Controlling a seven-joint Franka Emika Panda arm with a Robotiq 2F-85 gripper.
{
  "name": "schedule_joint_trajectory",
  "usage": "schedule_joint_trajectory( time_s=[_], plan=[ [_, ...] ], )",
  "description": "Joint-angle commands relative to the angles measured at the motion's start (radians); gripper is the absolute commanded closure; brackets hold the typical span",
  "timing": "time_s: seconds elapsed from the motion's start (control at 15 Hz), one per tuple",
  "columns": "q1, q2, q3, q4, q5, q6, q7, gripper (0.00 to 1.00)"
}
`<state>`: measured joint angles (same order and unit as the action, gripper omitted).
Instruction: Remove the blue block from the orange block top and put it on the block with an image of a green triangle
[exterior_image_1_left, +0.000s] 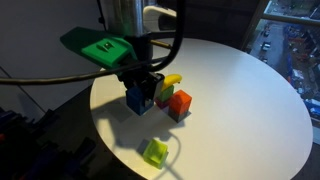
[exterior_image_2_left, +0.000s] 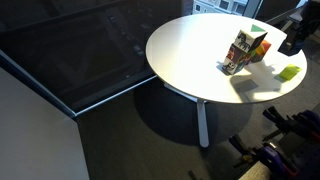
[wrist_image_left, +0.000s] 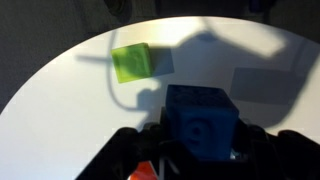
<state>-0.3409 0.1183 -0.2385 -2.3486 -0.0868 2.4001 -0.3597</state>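
Observation:
My gripper (exterior_image_1_left: 139, 88) is shut on the blue block (exterior_image_1_left: 138, 101) and holds it above the white round table (exterior_image_1_left: 240, 90). In the wrist view the blue block (wrist_image_left: 200, 115) sits between my dark fingers (wrist_image_left: 198, 150). The orange block (exterior_image_1_left: 181, 103) stands just beside it, next to a yellow toy banana and a green block (exterior_image_1_left: 168, 84); a sliver of orange (wrist_image_left: 143, 172) shows under the fingers. A light green block (exterior_image_1_left: 155, 152) lies alone near the table's front edge and also shows in the wrist view (wrist_image_left: 130, 62). I can make out a green triangle image on one block.
The block cluster (exterior_image_2_left: 243, 50) and the lone green block (exterior_image_2_left: 291, 71) sit on the table's right side in an exterior view. A cable's shadow curves across the table (wrist_image_left: 60, 110). Dark floor and glass walls surround the table.

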Motion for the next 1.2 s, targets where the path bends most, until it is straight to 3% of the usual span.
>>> schedule_joint_trajectory(
  time_s=[0.0, 0.33, 1.13],
  plan=[
    [0.033, -0.048, 0.002, -0.071, -0.012, 0.051, -0.012, 0.71],
    [0.077, -0.058, 0.013, -0.091, -0.010, 0.074, 0.013, 0.71],
    [0.112, -0.184, 0.020, -0.036, -0.005, -0.036, 0.044, 0.71]
  ],
)
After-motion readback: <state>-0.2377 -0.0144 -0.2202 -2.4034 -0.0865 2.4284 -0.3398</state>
